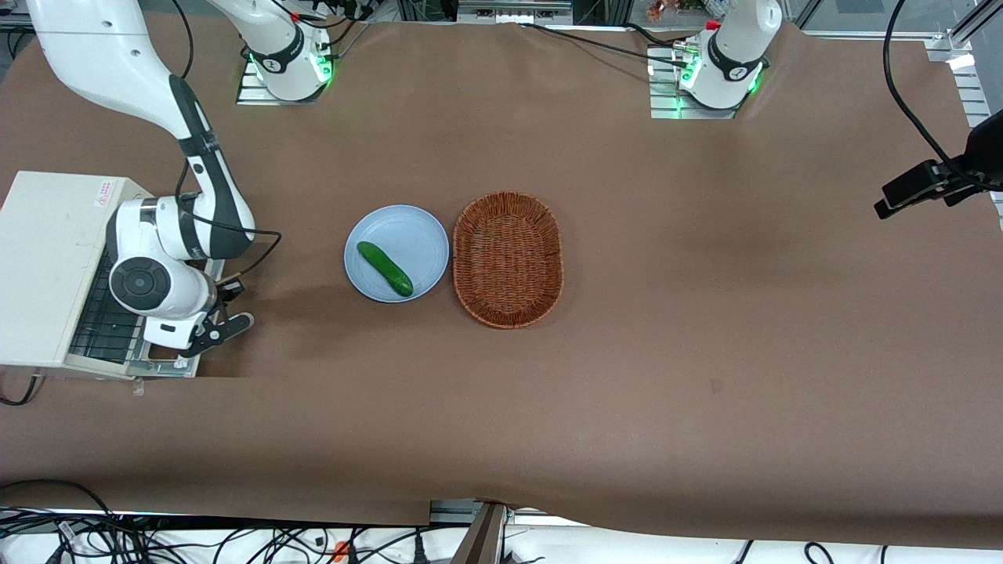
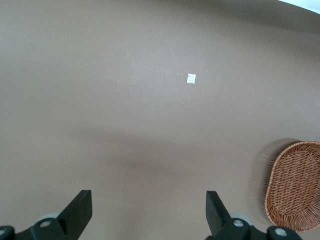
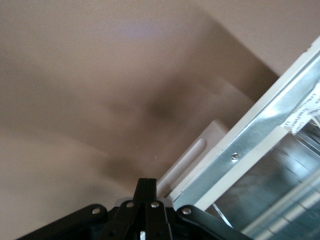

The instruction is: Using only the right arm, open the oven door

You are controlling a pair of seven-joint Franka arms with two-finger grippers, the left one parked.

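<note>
One gripper (image 1: 227, 325) is at work, low over the worktop (image 1: 705, 352) at about 8 o'clock in the front view, just beside the lowered oven door's (image 1: 117, 329) free edge. Its fingers (image 3: 146, 192) are pressed together, holding nothing. The oven door is partly lowered, still slanting, dark glass up, in front of the white toaster oven (image 1: 47, 258). Judgement: opening looks incomplete; the next move calls for the right arm (image 1: 168, 258) to lower the door further. Farther toward centre: cucumber (image 1: 385, 269) on blue plate (image 1: 427, 235), wicker basket (image 1: 508, 258) beside it.
</note>
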